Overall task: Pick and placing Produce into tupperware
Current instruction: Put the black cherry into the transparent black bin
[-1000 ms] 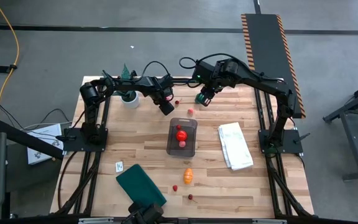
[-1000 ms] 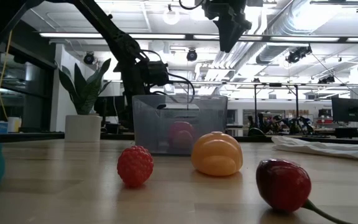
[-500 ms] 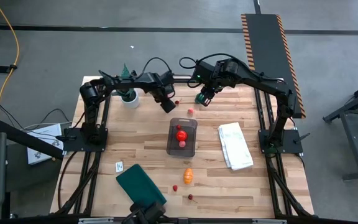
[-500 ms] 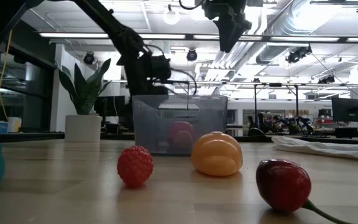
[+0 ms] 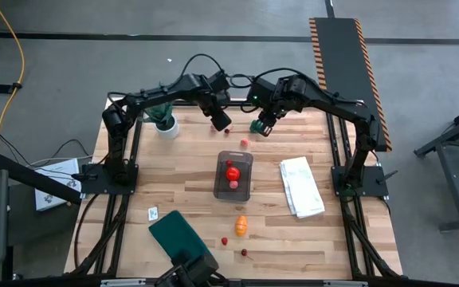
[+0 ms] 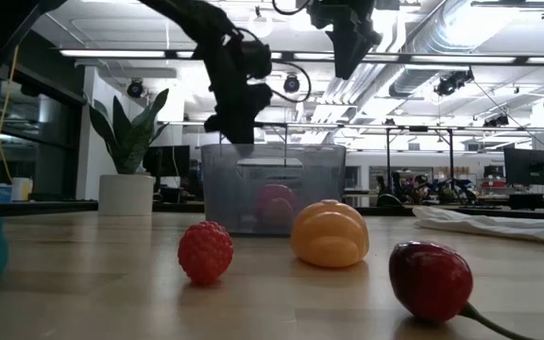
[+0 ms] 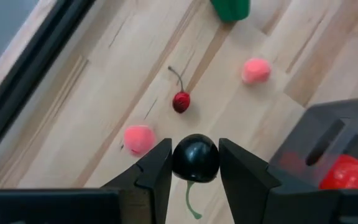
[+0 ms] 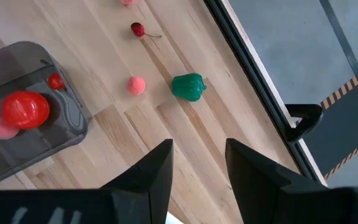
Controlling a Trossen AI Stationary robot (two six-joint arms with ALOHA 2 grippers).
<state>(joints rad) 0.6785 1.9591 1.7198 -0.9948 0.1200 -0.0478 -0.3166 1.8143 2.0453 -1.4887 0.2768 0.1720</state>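
My left gripper (image 7: 195, 148) is shut on a small black berry (image 7: 196, 163) and hangs above the table's far part (image 5: 222, 121), seen above the container's rim in the low view (image 6: 236, 121). My right gripper (image 8: 197, 163) is open in the air over the green round piece (image 8: 188, 86). The clear grey tupperware (image 5: 233, 174) stands mid-table and holds a red ball (image 5: 232, 171), a pink piece (image 8: 2, 129) and a tiny red one (image 8: 56, 81). A red cherry (image 7: 181, 101) and two pink pieces (image 7: 139, 137) (image 7: 255, 70) lie on the wood below. An orange piece (image 6: 330, 232), a raspberry (image 6: 205, 251) and a dark red cherry (image 6: 430, 280) lie near the near edge. My left gripper pinches the black berry's round body (image 7: 182, 158) between its two fingers (image 7: 160, 167), one on each side, coming from above and pointing down. The berry is lifted clear of the table, and its green stem (image 7: 190, 204) hangs below it.
A potted spiky plant (image 5: 164, 121) stands at the far left corner. A folded white cloth (image 5: 301, 186) lies to the right of the container, and a dark green cloth (image 5: 180, 237) lies near the near edge. Bare wood lies between the container and the near pieces.
My left gripper has risen from beside the container's far left corner to above its rim and has moved toward the table's far edge and a little to the right. My right gripper has kept still.
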